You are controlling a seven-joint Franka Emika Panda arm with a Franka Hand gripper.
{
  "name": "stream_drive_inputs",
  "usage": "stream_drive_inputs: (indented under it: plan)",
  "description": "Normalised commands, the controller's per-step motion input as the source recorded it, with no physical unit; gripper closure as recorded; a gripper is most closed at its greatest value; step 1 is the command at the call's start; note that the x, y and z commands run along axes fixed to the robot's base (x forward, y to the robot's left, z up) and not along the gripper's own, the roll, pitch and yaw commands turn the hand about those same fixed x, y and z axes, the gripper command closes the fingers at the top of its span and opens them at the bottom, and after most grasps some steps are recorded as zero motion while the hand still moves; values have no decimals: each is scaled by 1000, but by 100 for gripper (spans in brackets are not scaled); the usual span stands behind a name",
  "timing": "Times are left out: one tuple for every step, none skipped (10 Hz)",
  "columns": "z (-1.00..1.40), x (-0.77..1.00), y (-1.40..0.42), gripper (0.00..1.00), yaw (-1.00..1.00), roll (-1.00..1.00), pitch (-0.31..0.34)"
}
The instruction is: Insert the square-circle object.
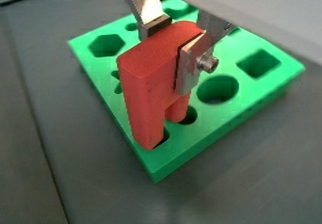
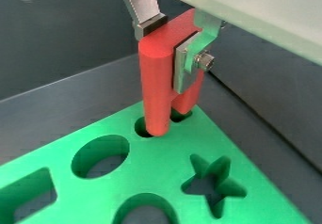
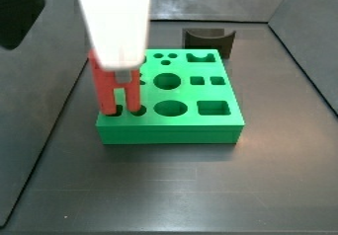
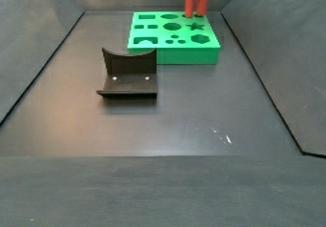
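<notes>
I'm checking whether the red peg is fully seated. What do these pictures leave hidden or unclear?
- Gripper: in a side view a blurred pale arm covers it.
- Peg top: cut off by the frame edge in a side view.

Pincer: flat silver fingers, silver pads

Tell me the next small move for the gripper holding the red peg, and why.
Probably shift sideways a little to line the prongs up with the holes, then lower. The gripper is shut on the red peg, which stands upright with its prongs just beside the holes at the edge of the green block. All of the peg is above the block, so it is not seated yet.
</notes>
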Motion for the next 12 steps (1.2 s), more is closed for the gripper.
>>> stream_drive_inputs:
  plan:
    - [-174, 114, -160, 100, -757, 14, 0]
    - [-103, 126, -146, 100, -583, 0, 0]
    - [-97, 163, -117, 100, -451, 0, 0]
    - [-143, 223, -37, 100, -274, 9, 0]
    - [-114, 197, 0, 100, -86, 66, 0]
    - [-183, 0, 71, 100, 0, 40, -36]
    - [-329, 0, 66, 100, 0, 64, -104]
    - [-440, -74, 34, 100, 0, 34, -201]
    - [-529, -174, 0, 100, 0, 0, -337]
    - [-523, -111, 0, 100, 0, 37, -346]
    - [-474, -63, 0, 100, 0, 50, -333]
    - [-389, -6, -34, 100, -14, 101, -257]
